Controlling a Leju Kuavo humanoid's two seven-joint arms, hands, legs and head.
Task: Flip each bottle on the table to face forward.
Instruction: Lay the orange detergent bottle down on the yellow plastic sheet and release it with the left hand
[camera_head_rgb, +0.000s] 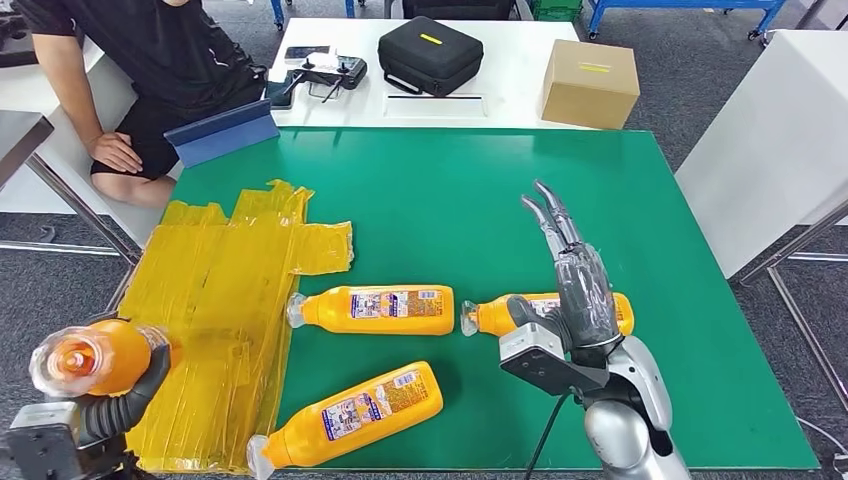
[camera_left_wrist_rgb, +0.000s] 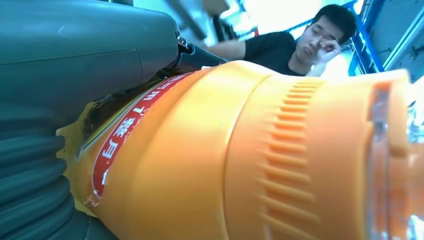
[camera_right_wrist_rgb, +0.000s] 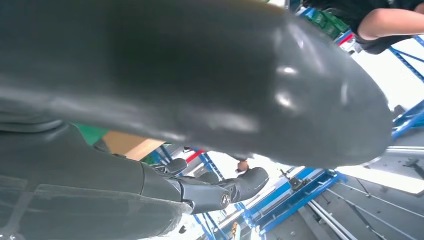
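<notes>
My left hand (camera_head_rgb: 120, 395) grips an orange bottle (camera_head_rgb: 92, 357) lifted off the near left edge of the bench (camera_head_rgb: 450, 190), above the crinkled yellow film (camera_head_rgb: 215, 300); its clear cap points back at my head camera, and in the left wrist view the red-edged label (camera_left_wrist_rgb: 122, 135) sits partly under my thumb. My right hand (camera_head_rgb: 572, 285) has its fingers spread and straight, holding nothing, poised over the right-hand bottle (camera_head_rgb: 495, 315), which lies on its side with its cap pointing left. Two more lie on the green: the middle bottle (camera_head_rgb: 375, 309), also cap left, and the near bottle (camera_head_rgb: 350, 415), angled with its cap toward the near left.

To do this step well, I judge I should roll the held one about its long axis until the printed face looks up, then set it down flat beside the others, clear of the film so it doesn't slide. I'd loosen my grip only once it rests fully, and keep the right hand high so it doesn't nudge the bottle beneath.
</notes>
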